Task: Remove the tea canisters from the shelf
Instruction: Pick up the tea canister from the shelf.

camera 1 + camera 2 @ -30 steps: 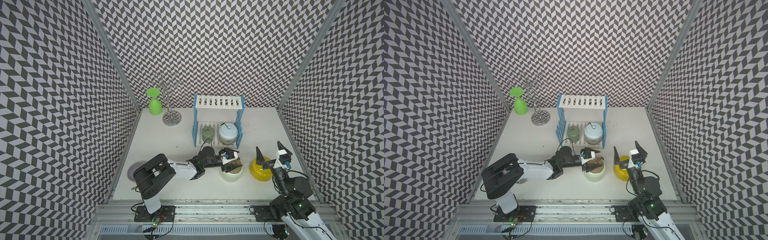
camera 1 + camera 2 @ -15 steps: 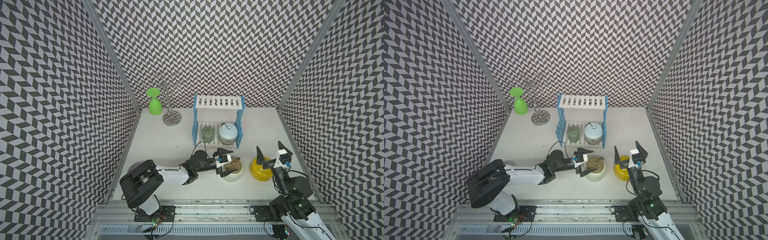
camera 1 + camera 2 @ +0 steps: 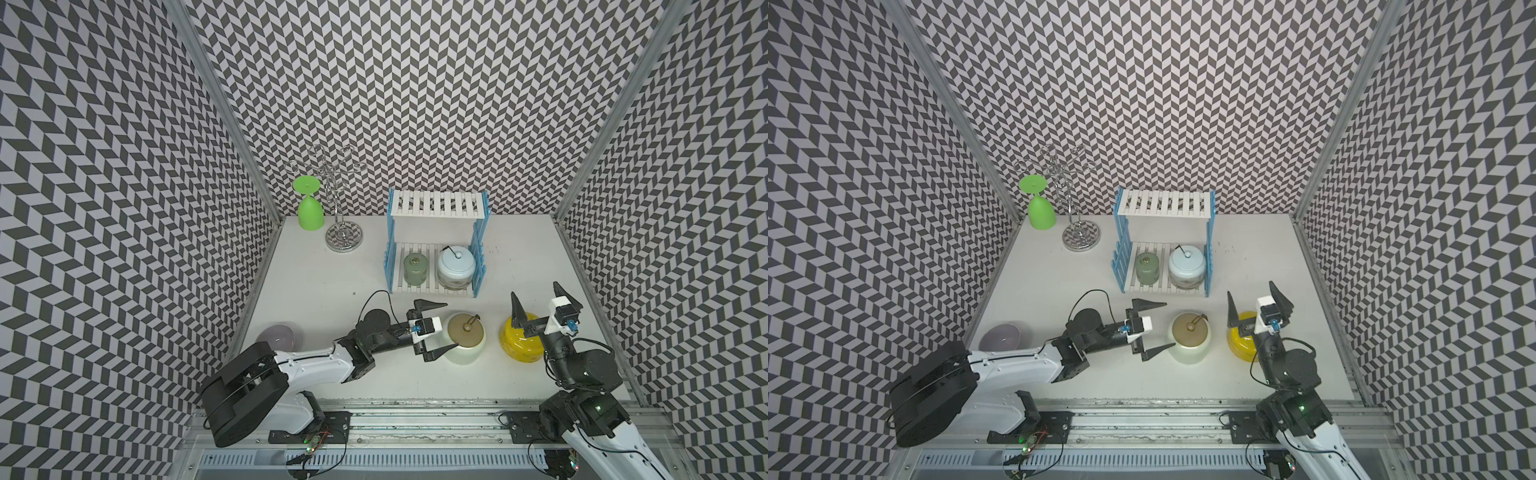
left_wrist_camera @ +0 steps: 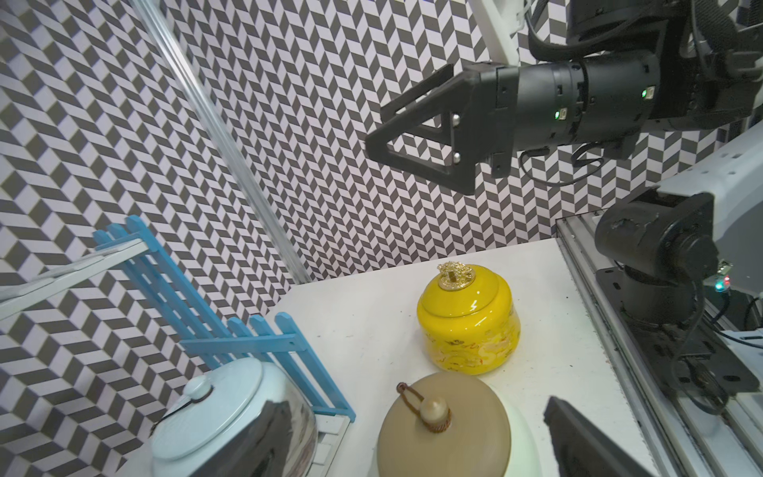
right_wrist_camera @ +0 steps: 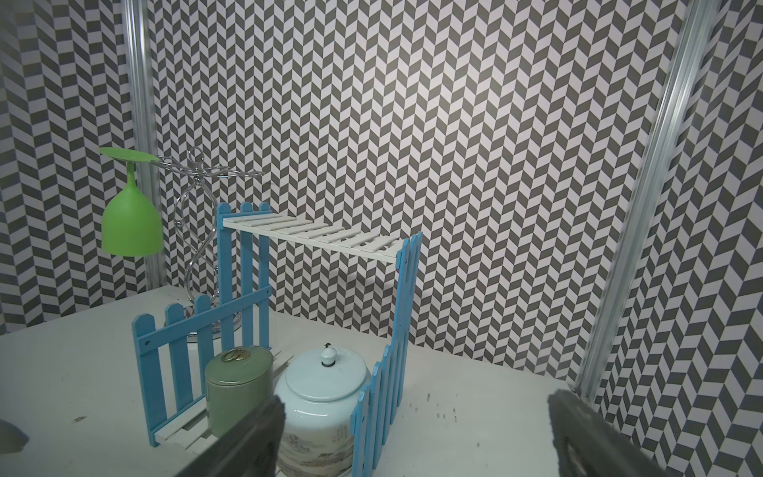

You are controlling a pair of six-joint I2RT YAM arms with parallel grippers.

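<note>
Looks like you're dropping off the cream jar [image 3: 466, 347] on the counter [image 3: 316, 291] by the yellow jar [image 3: 521, 348], left pincer [image 3: 446, 327] spread wide beside it, right pincer [image 3: 535, 289] gaping empty. Green jar [image 3: 415, 269] and blue jar [image 3: 456, 266] are sitting low on the shelf [image 3: 438, 204], so you're reaching in there next

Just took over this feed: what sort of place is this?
Probably a lab test cell, not a kitchen: chevron-patterned walls box in a white table, with the left arm and right arm bolted to an aluminium rail at its front.

The shelf [image 3: 438, 203] opens frontward, fenced at both sides; cream canister [image 3: 465, 332] stands before it.
</note>
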